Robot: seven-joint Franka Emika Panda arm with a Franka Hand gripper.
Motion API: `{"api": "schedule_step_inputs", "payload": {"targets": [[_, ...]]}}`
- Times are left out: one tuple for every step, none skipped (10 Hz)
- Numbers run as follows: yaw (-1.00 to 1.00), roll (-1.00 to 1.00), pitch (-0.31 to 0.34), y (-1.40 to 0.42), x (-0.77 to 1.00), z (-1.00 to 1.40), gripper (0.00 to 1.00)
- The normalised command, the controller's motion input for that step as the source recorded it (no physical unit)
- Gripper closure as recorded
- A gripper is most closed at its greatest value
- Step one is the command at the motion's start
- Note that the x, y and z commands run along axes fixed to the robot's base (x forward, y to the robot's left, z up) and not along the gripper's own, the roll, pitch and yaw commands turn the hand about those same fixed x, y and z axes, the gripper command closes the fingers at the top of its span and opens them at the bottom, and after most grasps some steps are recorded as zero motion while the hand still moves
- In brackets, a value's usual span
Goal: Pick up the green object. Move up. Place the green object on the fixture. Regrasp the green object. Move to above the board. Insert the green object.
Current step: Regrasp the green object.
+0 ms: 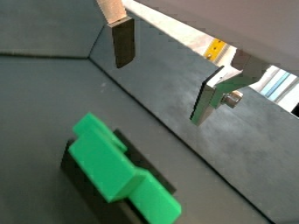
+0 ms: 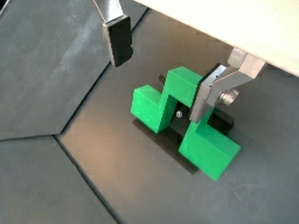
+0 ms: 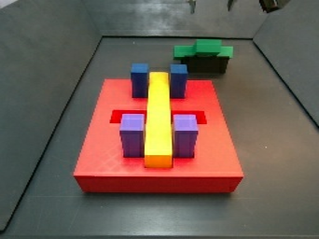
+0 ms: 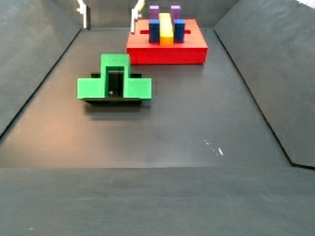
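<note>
Our gripper [image 2: 163,70] hangs wide open, holding nothing; below it we see the green object [image 2: 181,118] resting on the fixture [image 1: 87,179].

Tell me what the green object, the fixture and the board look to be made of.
Green object: likely plastic, with uniform bright colour and a soft sheen. Fixture beneath it: dark and matte, plastic or coated metal; unclear which. Board: probably plastic, with flat saturated red and crisp edges. The gripper, open above the green object, has silver fingers that look metallic.
</note>
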Motion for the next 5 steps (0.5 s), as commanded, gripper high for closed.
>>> {"api": "schedule_step_inputs", "payload": {"targets": [[0.03,0.21,0.029,-0.12,0.18,-0.09,0.00],[0.28,0.65,0.211,0.00,0.39,-0.05,0.00],[0.38,0.89,0.249,-0.05,0.45,-0.07,0.00],[0.40,0.85,0.220,-0.09,0.41,-0.06,0.00],[0.32,0.66,0.177,-0.22,0.26,-0.06,0.00]]}}
